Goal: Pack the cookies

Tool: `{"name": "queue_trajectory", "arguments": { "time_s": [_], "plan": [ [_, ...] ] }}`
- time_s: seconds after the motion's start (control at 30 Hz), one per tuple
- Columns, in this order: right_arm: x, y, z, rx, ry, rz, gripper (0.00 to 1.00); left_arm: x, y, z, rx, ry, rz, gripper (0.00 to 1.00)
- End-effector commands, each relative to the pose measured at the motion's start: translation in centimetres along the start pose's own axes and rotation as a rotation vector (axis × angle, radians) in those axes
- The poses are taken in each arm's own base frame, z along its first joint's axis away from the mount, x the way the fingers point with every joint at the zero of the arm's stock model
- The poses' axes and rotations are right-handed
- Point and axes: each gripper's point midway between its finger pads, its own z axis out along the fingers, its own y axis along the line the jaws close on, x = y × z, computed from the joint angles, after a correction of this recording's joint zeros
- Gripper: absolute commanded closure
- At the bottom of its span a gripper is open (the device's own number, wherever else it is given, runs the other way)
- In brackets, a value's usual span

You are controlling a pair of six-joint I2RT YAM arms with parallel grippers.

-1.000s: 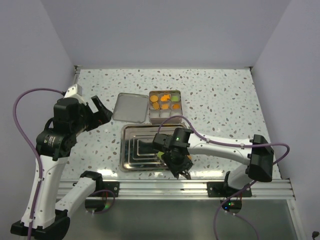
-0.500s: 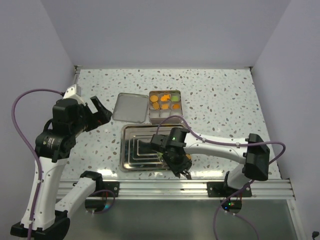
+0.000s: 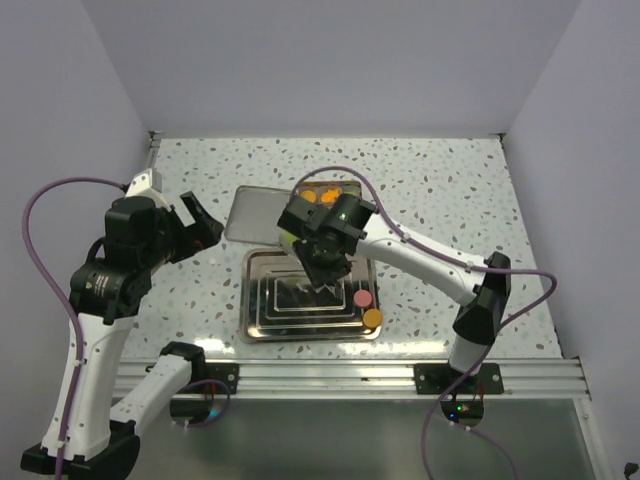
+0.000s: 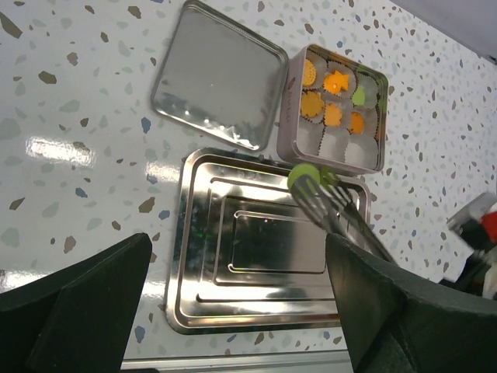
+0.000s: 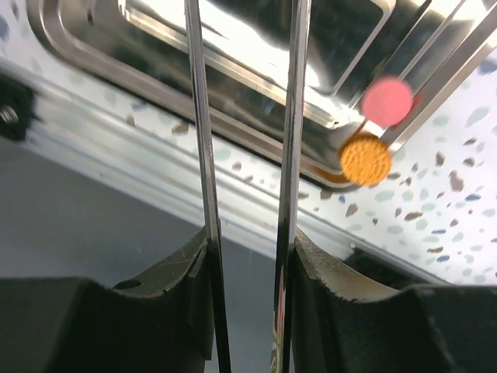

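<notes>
Tips of tongs in right jaws, cropped from their wrist view, clamp a green cookie (image 4: 303,177); left jaws gape wide.

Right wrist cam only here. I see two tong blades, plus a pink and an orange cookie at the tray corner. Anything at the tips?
Observer: Yes. The left wrist view shows a green cookie pinched at the tips of the tongs, by the far rim of the tray.
Operator: Tin?
Observer: The tin is open, just beyond that rim. Its lid lies flat beside it, off the tray.
Operator: Room in it?
Observer: The three paper cups nearest the tray look empty.
</notes>
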Motion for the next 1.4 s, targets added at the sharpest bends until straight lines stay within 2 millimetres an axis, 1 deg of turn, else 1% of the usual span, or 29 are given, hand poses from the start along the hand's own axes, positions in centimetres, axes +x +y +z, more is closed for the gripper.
{"name": "queue_trajectory", "arguments": {
  "time_s": [0.0,0.03,0.1,0.13,0.2,0.23,0.27,0.37,0.4,0.47,0.5,0.6,0.8,0.97,1.07,1.17,1.23,1.37],
  "plan": [
    [-2.0,-4.3,-1.8,0.098,0.030,0.022,0.62,-1.3,-0.5,-0.9,0.014,-0.044,0.006,0.00],
    [-3.1,-5.3,-1.9,0.103,0.022,0.040,0.62,-1.4,-0.6,-1.0,0.016,-0.047,0.007,0.00],
    [-4.4,-5.8,-1.8,0.099,0.016,0.056,0.62,-1.4,-0.6,-1.1,0.013,-0.047,0.006,0.00],
    [-5.7,-6.2,-1.7,0.092,0.003,0.071,0.62,-1.5,-0.5,-1.2,0.010,-0.051,0.006,0.00],
    [-6.6,-6.4,-1.7,0.085,-0.003,0.079,0.62,-1.5,-0.5,-1.4,0.007,-0.049,0.006,0.00],
    [-6.9,-6.8,-1.0,0.089,0.015,0.082,0.62,-1.6,-0.5,-1.5,0.006,-0.051,0.006,0.00],
    [-7.1,-6.9,-0.8,0.090,0.019,0.083,0.63,-1.6,-0.5,-1.5,0.007,-0.053,0.005,0.00],
    [-7.2,-7.3,0.0,0.088,0.035,0.090,0.63,-1.8,-0.4,-1.9,-0.001,-0.060,0.005,0.00],
    [-6.7,-7.5,0.6,0.094,0.057,0.090,0.63,-1.9,-0.3,-2.1,-0.004,-0.063,0.008,0.00],
    [-6.3,-7.6,1.1,0.090,0.073,0.090,0.63,-2.0,-0.2,-2.2,-0.012,-0.068,0.008,0.00],
    [-5.8,-7.8,1.8,0.097,0.093,0.091,0.63,-2.0,-0.1,-2.3,-0.013,-0.070,0.008,0.00],
    [-5.3,-8.0,2.5,0.094,0.106,0.094,0.63,-2.1,-0.1,-2.5,-0.015,-0.073,0.007,0.00],
    [-4.9,-8.1,3.7,0.091,0.129,0.094,0.63,-2.5,-0.2,-2.5,-0.020,-0.082,0.010,0.00],
    [-5.2,-8.3,4.1,0.095,0.125,0.095,0.62,-2.6,-0.2,-2.6,-0.021,-0.084,0.011,0.00],
    [-5.6,-8.3,4.2,0.092,0.119,0.099,0.58,-2.6,-0.2,-2.5,-0.021,-0.083,0.011,0.00],
    [-6.0,-8.4,4.2,0.092,0.107,0.096,0.52,-2.6,-0.2,-2.5,-0.022,-0.081,0.012,0.00],
    [-6.3,-8.6,4.4,0.098,0.108,0.094,0.51,-2.6,-0.2,-2.5,-0.022,-0.081,0.010,0.00],
    [-7.2,-8.8,4.0,0.098,0.088,0.094,0.49,-2.4,-0.2,-2.5,-0.021,-0.077,0.009,0.00]
  ]
}}
